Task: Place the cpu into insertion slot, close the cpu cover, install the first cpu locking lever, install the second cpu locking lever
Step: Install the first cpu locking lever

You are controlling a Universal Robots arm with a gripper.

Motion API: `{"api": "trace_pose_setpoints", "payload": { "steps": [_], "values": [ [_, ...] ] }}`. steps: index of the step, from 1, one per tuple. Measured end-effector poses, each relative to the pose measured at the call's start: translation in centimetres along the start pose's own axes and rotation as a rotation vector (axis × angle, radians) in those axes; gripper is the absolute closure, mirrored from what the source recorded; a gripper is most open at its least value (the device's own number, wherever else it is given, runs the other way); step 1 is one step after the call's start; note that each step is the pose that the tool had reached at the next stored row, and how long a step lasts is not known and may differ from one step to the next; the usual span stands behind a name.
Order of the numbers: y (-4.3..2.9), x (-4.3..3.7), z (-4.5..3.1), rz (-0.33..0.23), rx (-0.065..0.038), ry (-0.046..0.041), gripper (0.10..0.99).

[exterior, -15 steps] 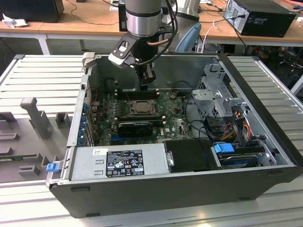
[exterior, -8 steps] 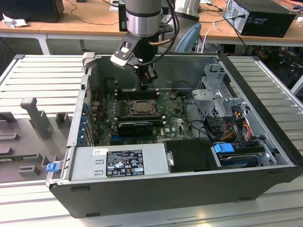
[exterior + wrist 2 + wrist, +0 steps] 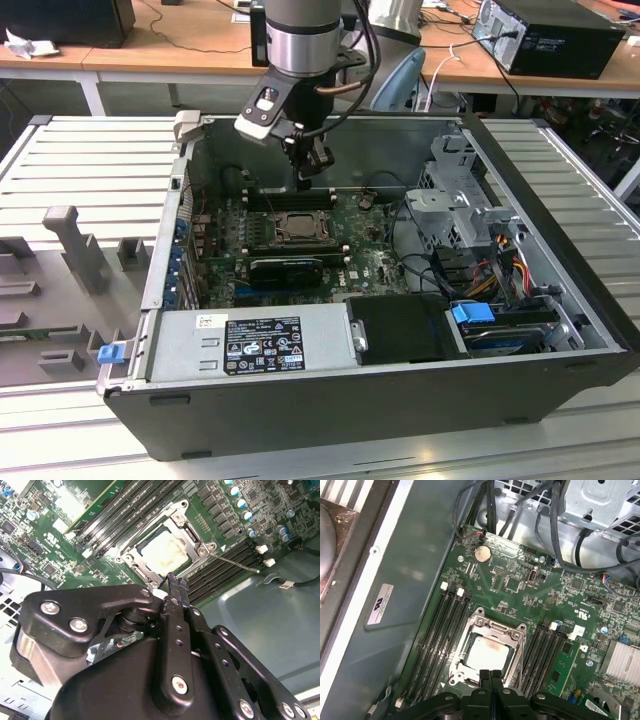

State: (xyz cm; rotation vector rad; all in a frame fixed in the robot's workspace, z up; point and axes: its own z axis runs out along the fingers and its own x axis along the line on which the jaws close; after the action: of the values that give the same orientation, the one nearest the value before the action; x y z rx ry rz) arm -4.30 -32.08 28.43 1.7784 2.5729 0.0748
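Shiny metal cpu cover [image 3: 496, 629] surrounds a matt, pale cpu [image 3: 487, 654].

One cpu [image 3: 487, 652] is sitting in one insertion slot [image 3: 456, 676], with one cpu cover [image 3: 492, 626] framing it. Two banks of memory slots [image 3: 437, 640] are flanking the slot, each showing two white latch tabs [image 3: 444, 585]. One coin cell [image 3: 481, 554] is lying near the slot.

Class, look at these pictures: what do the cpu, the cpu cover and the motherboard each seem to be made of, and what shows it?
The cpu: probably a metal face, pale matte silver-tan with a faint stain.
The cpu cover: likely stamped steel, bright and silvery, with sharp glints along its edges.
The motherboard: seemingly laminated circuit board with a glossy green coating and fine traces.
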Motion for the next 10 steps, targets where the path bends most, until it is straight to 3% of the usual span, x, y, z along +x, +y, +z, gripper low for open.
{"api": "trace_pose_setpoints", "payload": {
  "steps": [4, 10],
  "values": [
    [0.01, 0.01, -0.30, -0.009, 0.002, -0.0049, 0.980],
    [0.01, 0.01, -0.30, -0.128, 0.004, 0.0001, 0.980]
  ]
}}
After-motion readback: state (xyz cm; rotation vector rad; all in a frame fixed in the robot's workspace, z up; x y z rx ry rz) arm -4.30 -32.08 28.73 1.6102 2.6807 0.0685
